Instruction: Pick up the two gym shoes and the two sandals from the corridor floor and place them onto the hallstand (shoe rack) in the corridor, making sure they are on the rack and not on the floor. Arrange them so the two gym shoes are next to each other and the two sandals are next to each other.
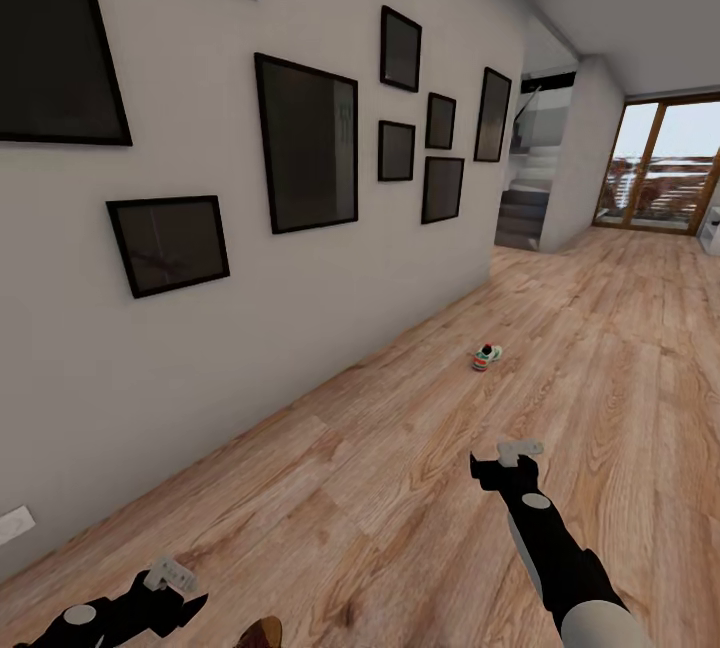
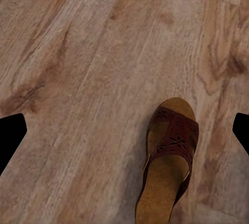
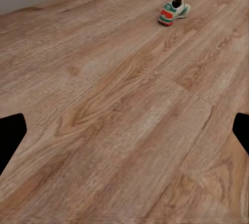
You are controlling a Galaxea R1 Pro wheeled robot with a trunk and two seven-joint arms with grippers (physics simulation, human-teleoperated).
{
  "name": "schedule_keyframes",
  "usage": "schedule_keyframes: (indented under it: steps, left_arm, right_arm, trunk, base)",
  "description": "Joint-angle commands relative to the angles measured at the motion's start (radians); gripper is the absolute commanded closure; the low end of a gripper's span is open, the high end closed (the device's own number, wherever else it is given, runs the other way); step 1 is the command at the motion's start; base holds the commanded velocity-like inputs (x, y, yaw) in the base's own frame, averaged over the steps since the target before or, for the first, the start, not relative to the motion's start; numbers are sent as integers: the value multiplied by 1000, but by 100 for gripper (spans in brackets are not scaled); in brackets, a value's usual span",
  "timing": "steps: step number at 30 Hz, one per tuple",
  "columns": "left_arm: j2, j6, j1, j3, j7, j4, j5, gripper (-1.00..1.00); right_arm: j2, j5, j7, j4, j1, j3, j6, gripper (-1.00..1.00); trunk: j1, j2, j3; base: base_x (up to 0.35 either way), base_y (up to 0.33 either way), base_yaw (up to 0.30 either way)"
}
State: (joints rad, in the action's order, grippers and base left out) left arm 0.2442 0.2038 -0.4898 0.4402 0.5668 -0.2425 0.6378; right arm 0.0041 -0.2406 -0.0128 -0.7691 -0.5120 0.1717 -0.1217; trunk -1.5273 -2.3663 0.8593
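Corridor view, robot facing along the corridor floor (image 1: pixel 420 408) with a grey wall (image 1: pixel 250 328) on its left carrying dark framed pictures (image 1: pixel 308 143). One gym shoe (image 1: pixel 487 356) lying alone on the planks, well ahead of both arms, nearer the wall side than the glazed door (image 1: pixel 660 168) at the far end; same shoe (image 3: pixel 174 10) seen far off in the right wrist view, heel toward the camera, on its sole. One sandal (image 2: pixel 168 164) flat on the floor under the left arm, toe pointing away from the wrist camera, strap up; only a brown sliver of it (image 1: pixel 262 632) at the bottom edge of the head view, just beside the left tool (image 1: pixel 172 578). Left tool low over the floor, fingers (image 2: pixel 11 136) spread apart (nothing between them, sandal off-centre toward one finger). Right tool (image 1: pixel 508 460) hanging above bare planks, fingers apart too, not touching anything. Stairs (image 1: pixel 525 203) visible past the wall's end
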Motion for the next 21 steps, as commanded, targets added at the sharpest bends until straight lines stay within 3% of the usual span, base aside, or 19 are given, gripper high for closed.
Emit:
schedule_keyframes:
  steps: [1, 10, 21]
  left_arm:
    - [0, 5, -2, 8, 4, 0, 11, -100]
    - [0, -25, -10, 8, 6, -2, 23, -100]
    - [-2, -87, -11, 9, 8, -3, 96, -100]
  right_arm:
    - [1, -8, -1, -6, 0, 1, -20, -100]
    - [2, -7, -1, -113, 0, 2, -148, -100]
    - [3, -6, -1, -266, 0, 0, -200, -100]
  trunk:
    - [-4, -8, 4]
    - [-38, -71, 41]
    - [-74, -134, 93]
  base:
    - [0, 0, 0]
    - [0, 0, 0]
    - [0, 0, 0]
